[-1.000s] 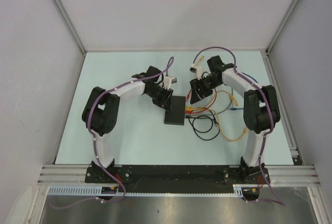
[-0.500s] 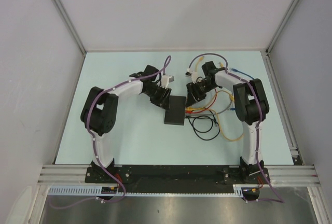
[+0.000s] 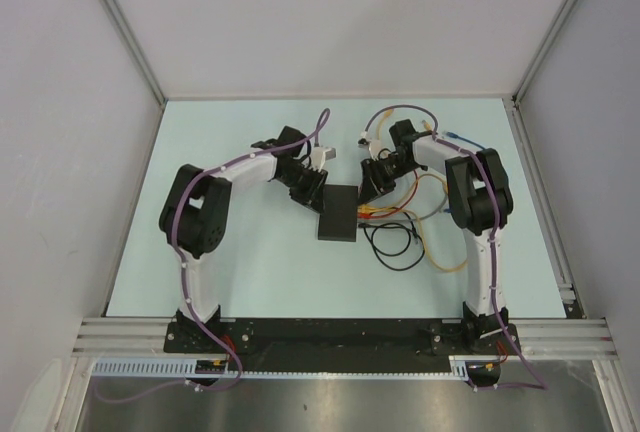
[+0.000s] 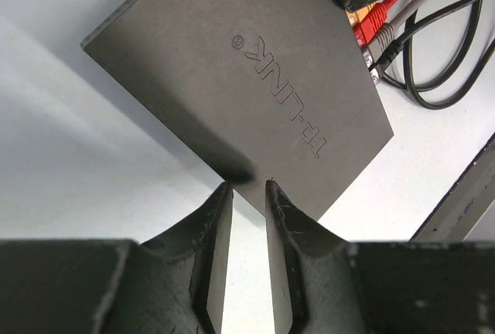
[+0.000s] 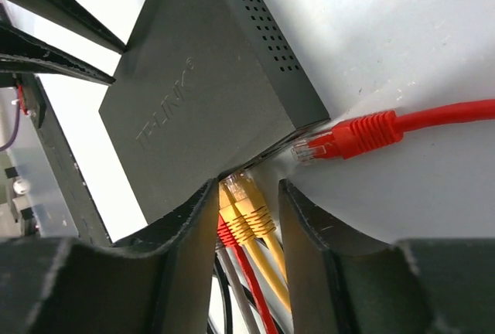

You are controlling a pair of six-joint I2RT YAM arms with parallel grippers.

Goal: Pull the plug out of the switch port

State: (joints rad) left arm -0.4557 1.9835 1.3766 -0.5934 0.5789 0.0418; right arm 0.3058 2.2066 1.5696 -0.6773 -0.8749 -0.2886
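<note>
The switch (image 3: pixel 337 217) is a flat matte-black box lying mid-table between both arms. My left gripper (image 3: pixel 318 192) hovers at its far left corner. In the left wrist view the jaws (image 4: pixel 246 189) stand narrowly apart, with only table between them and the switch (image 4: pixel 232 71) corner at their tips. My right gripper (image 3: pixel 369 192) is at the port side. It (image 5: pixel 246 195) is open and straddles two yellow plugs (image 5: pixel 246 204) seated in the switch (image 5: pixel 193 94). The left finger is close against them and the right finger stands off. A red plug (image 5: pixel 348 137) lies loose beside the ports.
A tangle of yellow, red, grey and black cables (image 3: pixel 415 232) spreads on the table right of the switch. Another red plug (image 5: pixel 226 233) and a grey cable sit behind the right gripper's left finger. An aluminium rail (image 3: pixel 340 332) runs along the near edge, and white walls close in the sides.
The right arm has folded in and brought its gripper left and down to the switch's port side. The left arm has shifted only slightly at the switch's corner.
</note>
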